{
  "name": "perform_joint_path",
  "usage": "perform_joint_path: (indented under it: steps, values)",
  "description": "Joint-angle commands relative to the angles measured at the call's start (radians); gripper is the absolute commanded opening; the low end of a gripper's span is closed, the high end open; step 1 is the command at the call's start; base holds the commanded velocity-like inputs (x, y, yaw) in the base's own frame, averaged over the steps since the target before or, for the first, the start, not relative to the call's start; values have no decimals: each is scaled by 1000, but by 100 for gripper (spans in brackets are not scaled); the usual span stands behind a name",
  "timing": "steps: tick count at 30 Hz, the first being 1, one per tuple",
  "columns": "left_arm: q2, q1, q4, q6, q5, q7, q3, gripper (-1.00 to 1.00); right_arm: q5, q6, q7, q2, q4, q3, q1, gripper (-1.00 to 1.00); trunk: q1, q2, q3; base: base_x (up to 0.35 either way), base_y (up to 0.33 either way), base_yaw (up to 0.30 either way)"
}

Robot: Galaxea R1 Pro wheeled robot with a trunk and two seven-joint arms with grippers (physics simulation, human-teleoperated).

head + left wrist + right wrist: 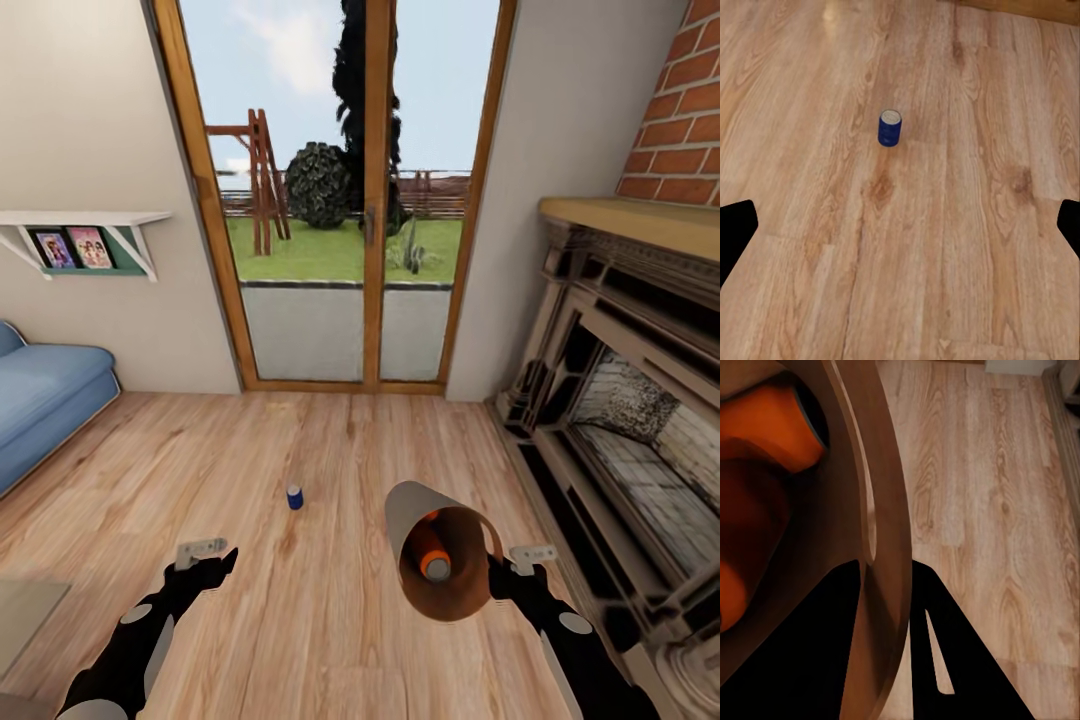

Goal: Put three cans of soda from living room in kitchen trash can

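Observation:
A dark blue can of soda (294,496) (890,127) stands upright on the wooden floor of the living room, ahead of my left gripper (213,562) (900,225), which is open and apart from it. My right gripper (500,570) (881,607) is shut on the rim of the tash can (408,512) (881,495), held tilted above the floor with its mouth towards me. An orange can of soda (432,552) (780,427) lies inside it, and a second orange can (742,525) shows beside it in the right wrist view.
A brick fireplace (620,430) runs along the right. Wood-framed glass doors (365,230) stand ahead. A light blue sofa (40,400) is at the left under a wall shelf (90,218). A pale corner of something (20,610) shows at the near left.

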Motion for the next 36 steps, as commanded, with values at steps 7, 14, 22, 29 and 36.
perform_joint_path:
  steps: [7,14,22,29,36]
  values:
    - [0,0,0,0,0,0,0,100,-8,0,6,1,-2,-1,-1,-100,0,0,1,327,0,0]
    - [0,0,0,0,0,0,0,100,-8,1,6,1,-2,0,-1,-100,0,0,1,327,0,0]
    - [0,0,0,0,0,0,0,100,-8,1,6,1,-2,1,-1,-100,0,0,1,327,0,0]
    - [0,0,0,0,0,0,0,100,-8,0,6,1,-2,2,-1,-100,0,0,1,327,7,0]
    - [0,1,1,0,0,1,0,100,-8,1,6,1,-2,4,0,-100,0,0,1,327,70,0]
